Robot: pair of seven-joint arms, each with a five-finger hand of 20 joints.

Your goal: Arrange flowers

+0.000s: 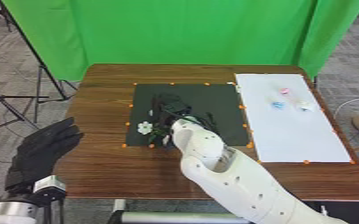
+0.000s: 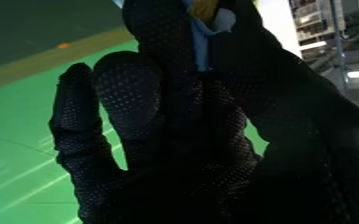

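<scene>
- On the left of the room, thin black stands point(image 1: 39, 62) rise from grey carpet point(image 1: 335, 55); a green curtain point(image 1: 193, 30) hangs behind the table.
- The brown wooden table point(image 1: 109, 110) bears a black mat point(image 1: 220, 95) edged with orange dots.
- A white flower point(image 1: 144, 127) with green leaves point(image 1: 159, 133) lies on the mat's left part, near its lower corner.
- Right of the mat is a white sheet point(image 1: 282, 135), with small blue point(image 1: 278, 105), pink point(image 1: 285, 91) and whitish pieces point(image 1: 306, 106) on its far half, too small to name surely.
- The left hand point(image 1: 42, 150) is off the table's left side, palm and fingers slanting forward and inward; the fingers are nearly straight and close together.
- The right arm slants in over the table, its hand point(image 1: 176, 106) above the mat beside the white flower.
- In the right wrist view a finger and the thumb pinch a blue and yellow piece point(image 2: 201, 44); other fingers stand apart, slightly bent.
</scene>
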